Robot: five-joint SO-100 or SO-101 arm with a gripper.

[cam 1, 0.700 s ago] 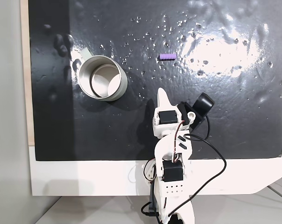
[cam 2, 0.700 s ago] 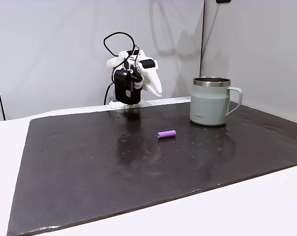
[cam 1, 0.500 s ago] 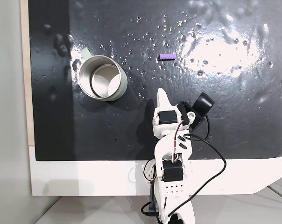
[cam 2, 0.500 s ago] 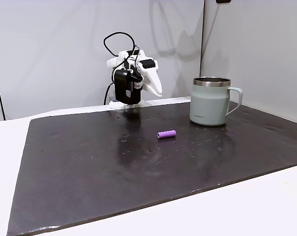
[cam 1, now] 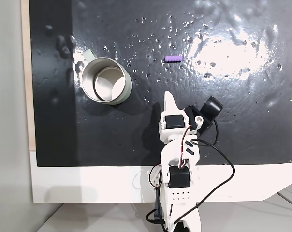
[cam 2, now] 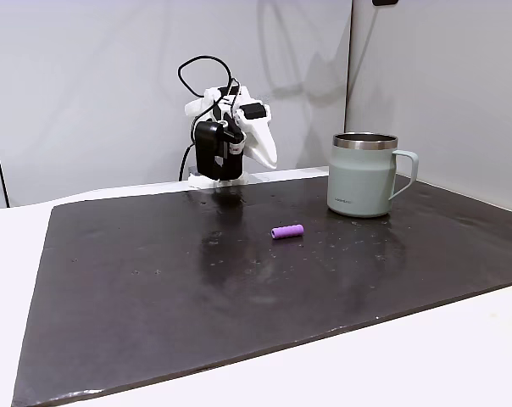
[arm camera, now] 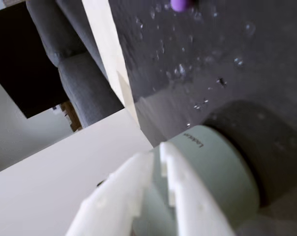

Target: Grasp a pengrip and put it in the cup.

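The purple pengrip (cam 1: 172, 59) lies on its side on the black mat, apart from everything; it also shows mid-mat as the pengrip (cam 2: 287, 231) and at the wrist view's top edge as the pengrip (arm camera: 180, 4). The pale grey-green cup (cam 1: 106, 80) stands upright to its left in the view from above, and as the cup (cam 2: 362, 174) at the right in the side view. My gripper (cam 1: 168, 100) is folded back near the arm's base, well short of both. In the wrist view the gripper (arm camera: 161, 152) has its white fingers together, holding nothing, in front of the cup (arm camera: 222, 167).
The black mat (cam 1: 242, 125) is wet with pale droplets and glare at its upper right. A white table (cam 1: 88, 183) borders it near the arm's base (cam 1: 177, 193), with a loose black cable (cam 1: 218, 164). Walls stand behind the arm (cam 2: 112, 85).
The arm has shifted very slightly near its base. The pengrip and the cup have not moved.
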